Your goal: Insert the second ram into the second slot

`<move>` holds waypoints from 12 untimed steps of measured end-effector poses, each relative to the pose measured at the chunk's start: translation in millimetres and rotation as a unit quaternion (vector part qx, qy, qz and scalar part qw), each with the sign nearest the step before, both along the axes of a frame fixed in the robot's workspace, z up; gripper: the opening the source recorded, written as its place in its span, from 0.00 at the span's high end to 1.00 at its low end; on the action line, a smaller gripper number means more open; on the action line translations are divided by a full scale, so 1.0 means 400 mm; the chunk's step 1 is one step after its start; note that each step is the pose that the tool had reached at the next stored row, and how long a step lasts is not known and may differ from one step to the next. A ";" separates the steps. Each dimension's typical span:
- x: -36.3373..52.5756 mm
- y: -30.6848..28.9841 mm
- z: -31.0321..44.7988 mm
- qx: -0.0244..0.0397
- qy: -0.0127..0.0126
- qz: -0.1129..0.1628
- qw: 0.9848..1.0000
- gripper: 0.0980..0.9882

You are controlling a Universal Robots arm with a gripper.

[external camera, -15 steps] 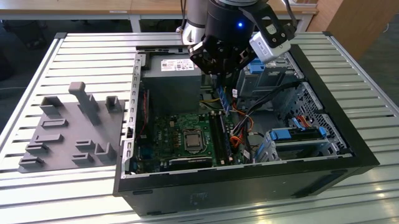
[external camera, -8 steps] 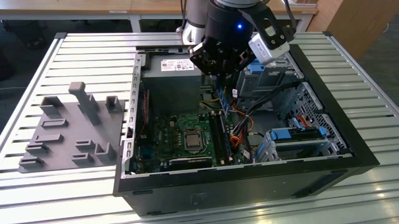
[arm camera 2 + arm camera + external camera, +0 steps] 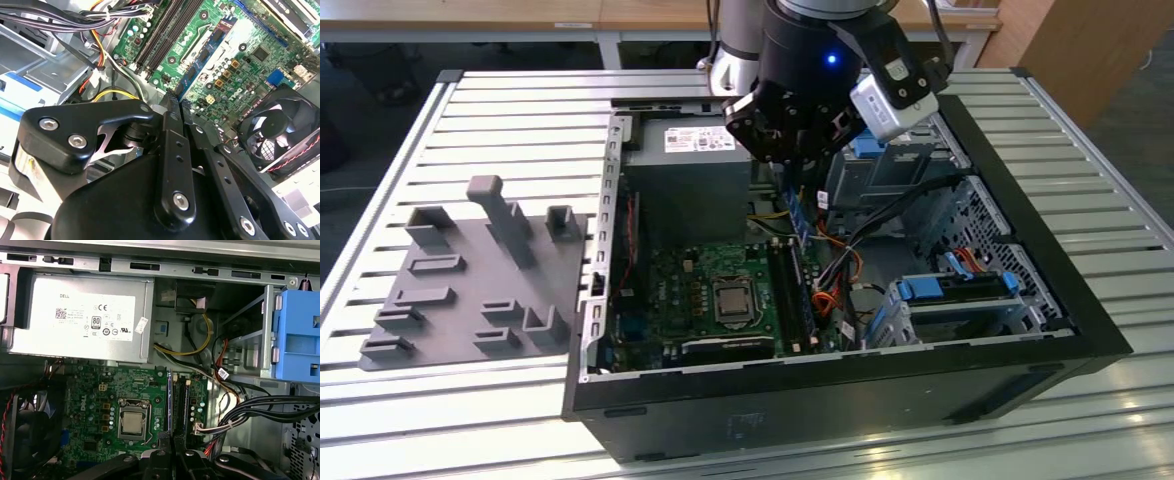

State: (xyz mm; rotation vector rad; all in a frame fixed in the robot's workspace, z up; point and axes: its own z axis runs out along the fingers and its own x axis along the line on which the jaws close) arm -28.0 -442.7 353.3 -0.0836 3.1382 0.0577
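Note:
My gripper [image 3: 797,185] hangs inside the open computer case [image 3: 1067,300], shut on the second ram [image 3: 801,212]. The ram is a thin blue stick held on edge below the fingertips. In the first wrist view the ram [image 3: 170,405] shows edge-on as a narrow blue line, running from my gripper [image 3: 172,442] along the dark memory slots [image 3: 182,405]. In the second wrist view the black fingers [image 3: 170,125] press together on the blue strip [image 3: 192,75], which points toward the slots [image 3: 160,40]. Whether the ram touches a slot I cannot tell.
A grey power-supply box [image 3: 687,150] sits beside the motherboard [image 3: 680,300], whose CPU socket [image 3: 132,422] lies next to the slots. Cables [image 3: 854,260] and blue drive brackets [image 3: 954,290] crowd the other side. A black fan [image 3: 280,125] stands nearby. A grey fixture tray [image 3: 467,280] lies at the exterior view's left.

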 end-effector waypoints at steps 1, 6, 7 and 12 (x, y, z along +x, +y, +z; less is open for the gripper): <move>0.000 0.000 -0.001 0.000 0.000 -0.001 1.000 0.96; 0.000 0.000 -0.003 0.000 0.000 -0.005 1.000 0.96; 0.000 0.000 -0.004 0.000 0.000 -0.005 1.000 0.96; 0.000 0.000 -0.006 0.000 0.000 -0.009 1.000 0.96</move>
